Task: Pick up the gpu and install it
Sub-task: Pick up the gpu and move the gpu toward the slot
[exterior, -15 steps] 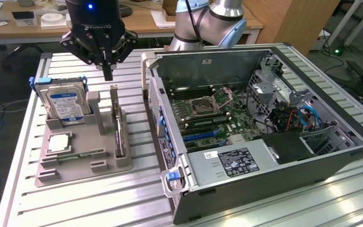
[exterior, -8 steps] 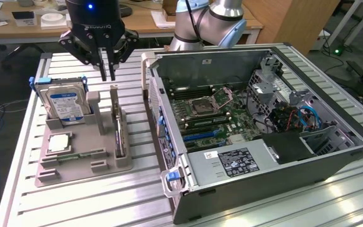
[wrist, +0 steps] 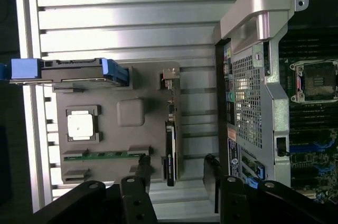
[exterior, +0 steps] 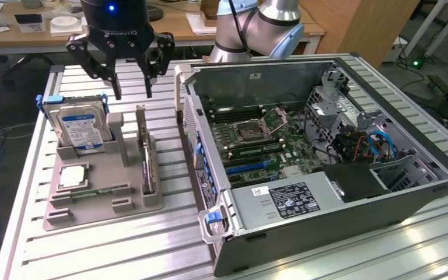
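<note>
The gpu (exterior: 145,158) is a thin dark card with a pale bracket. It stands on edge in a slot of the grey holder (exterior: 100,205) on the table. In the wrist view the gpu (wrist: 170,145) runs along the holder's (wrist: 105,134) edge nearest the computer case. My gripper (exterior: 133,91) hangs above the middle of the card, well clear of it. It is open, and its black fingers (wrist: 143,170) stand apart with nothing between them. In the wrist view the gripper (wrist: 177,172) straddles the line of the card.
The open computer case (exterior: 410,186) lies at the exterior view's right, motherboard (exterior: 263,137) exposed, its handle (wrist: 259,12) near the holder. The holder also carries a blue-labelled hard drive (exterior: 80,129), a square silver CPU chip (exterior: 72,175) and a memory stick (wrist: 105,155).
</note>
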